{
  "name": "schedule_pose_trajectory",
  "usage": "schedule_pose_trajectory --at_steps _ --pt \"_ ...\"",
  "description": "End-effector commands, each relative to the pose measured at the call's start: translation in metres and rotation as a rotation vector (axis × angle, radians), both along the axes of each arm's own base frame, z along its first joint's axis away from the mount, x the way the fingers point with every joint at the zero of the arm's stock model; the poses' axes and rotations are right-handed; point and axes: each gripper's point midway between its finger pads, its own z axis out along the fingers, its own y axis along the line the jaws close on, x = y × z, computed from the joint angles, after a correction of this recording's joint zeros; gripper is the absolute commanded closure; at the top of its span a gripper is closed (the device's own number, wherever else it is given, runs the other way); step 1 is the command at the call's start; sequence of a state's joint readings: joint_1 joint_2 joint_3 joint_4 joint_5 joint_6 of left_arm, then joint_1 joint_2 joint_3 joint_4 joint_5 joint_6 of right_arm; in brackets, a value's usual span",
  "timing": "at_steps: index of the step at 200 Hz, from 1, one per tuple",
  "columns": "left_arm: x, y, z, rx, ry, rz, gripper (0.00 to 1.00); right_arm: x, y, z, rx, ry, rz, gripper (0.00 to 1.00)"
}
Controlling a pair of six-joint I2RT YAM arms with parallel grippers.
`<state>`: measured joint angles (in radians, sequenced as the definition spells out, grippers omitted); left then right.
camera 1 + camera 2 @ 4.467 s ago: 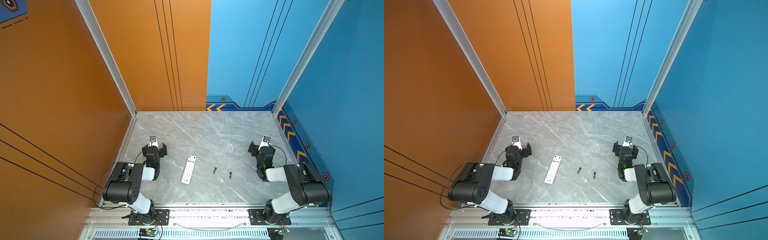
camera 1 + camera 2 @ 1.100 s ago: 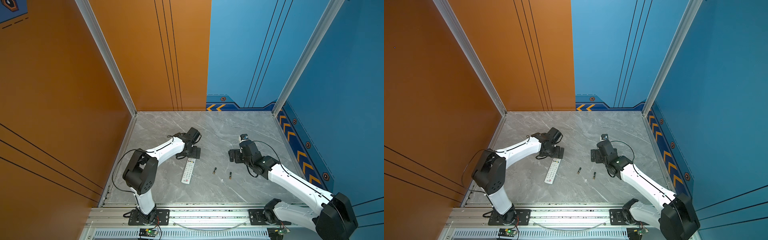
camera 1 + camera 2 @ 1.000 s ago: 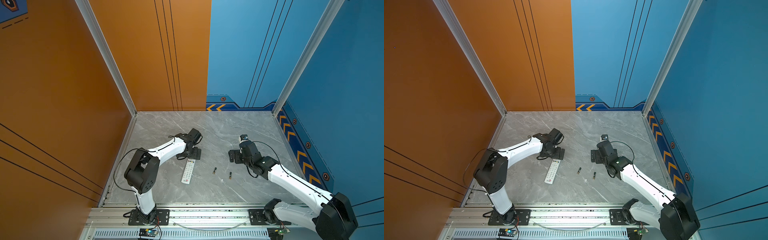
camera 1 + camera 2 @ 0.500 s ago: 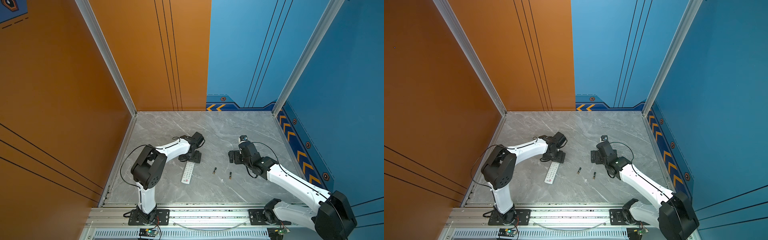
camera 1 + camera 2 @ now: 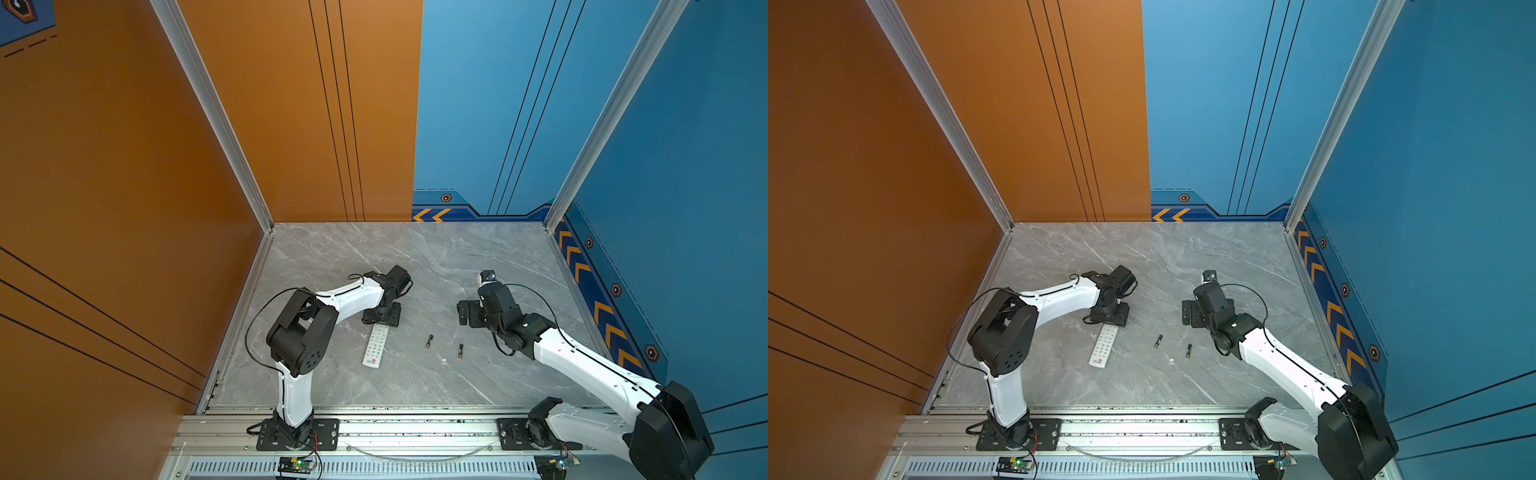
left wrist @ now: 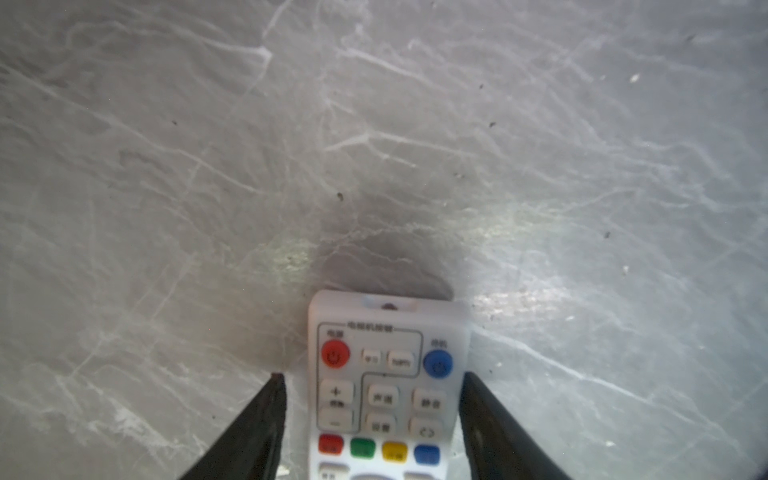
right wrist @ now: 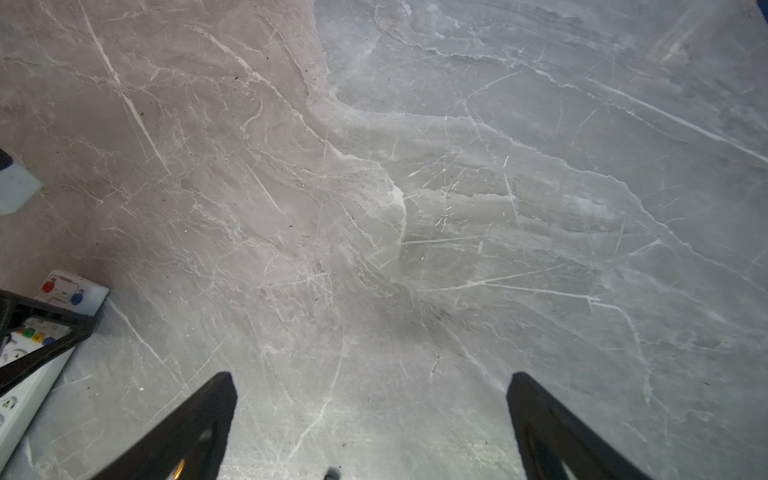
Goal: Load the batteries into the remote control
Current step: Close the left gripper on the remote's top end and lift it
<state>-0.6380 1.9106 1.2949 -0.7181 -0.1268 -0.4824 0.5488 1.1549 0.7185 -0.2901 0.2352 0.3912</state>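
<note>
Left claw (image 6: 370, 376): open, lowered over the button end of the remote control (image 6: 388, 399), one finger on each side of it. One finger lies close against the remote's edge. A strip of desk (image 6: 208, 166) shows between the other finger and the opposite edge. No grip is made.

Right claw (image 7: 370, 376): open, jaws wide apart over bare grey marble. In both top views it sits to the right of the batteries and farther back, apart from them.

Remote control: white, lying flat and face up on the desk, left of centre in both top views (image 5: 376, 345) (image 5: 1104, 345). Its button end is toward the back and its other end points at the front rail.

Markings on the remote, in the left wrist view:
- A red round button and a blue round button, each with a power symbol.
- A plus sign on one key.
- A row of red, green, yellow and blue keys.
- Chinese captions above and on the keys, too blurred to read.
- A small red logo at the front end, seen in a top view, not legible.

First battery (image 5: 429, 340) and second battery (image 5: 460, 351): lying loose on the desk to the right of the remote, apart from each other. Each is dark with a gold-coloured end. No label is readable.
</note>
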Motion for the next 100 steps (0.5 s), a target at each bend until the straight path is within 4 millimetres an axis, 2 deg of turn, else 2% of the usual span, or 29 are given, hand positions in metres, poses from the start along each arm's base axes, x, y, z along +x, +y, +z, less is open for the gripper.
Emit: schedule_pose_trajectory --at_steps 1,60,100 --pt "-0.002 -0.002 0.000 0.009 -0.002 0.001 0.38 0.001 0.000 -0.004 0.019 0.005 -0.010 0.00" --pt "-0.003 0.000 0.001 0.015 -0.004 0.004 0.53 0.000 -0.001 -0.002 0.022 0.000 -0.012 0.00" --pt "-0.001 -0.001 0.012 -0.009 -0.030 0.011 0.63 -0.004 -0.005 0.007 0.035 -0.027 -0.019 0.00"
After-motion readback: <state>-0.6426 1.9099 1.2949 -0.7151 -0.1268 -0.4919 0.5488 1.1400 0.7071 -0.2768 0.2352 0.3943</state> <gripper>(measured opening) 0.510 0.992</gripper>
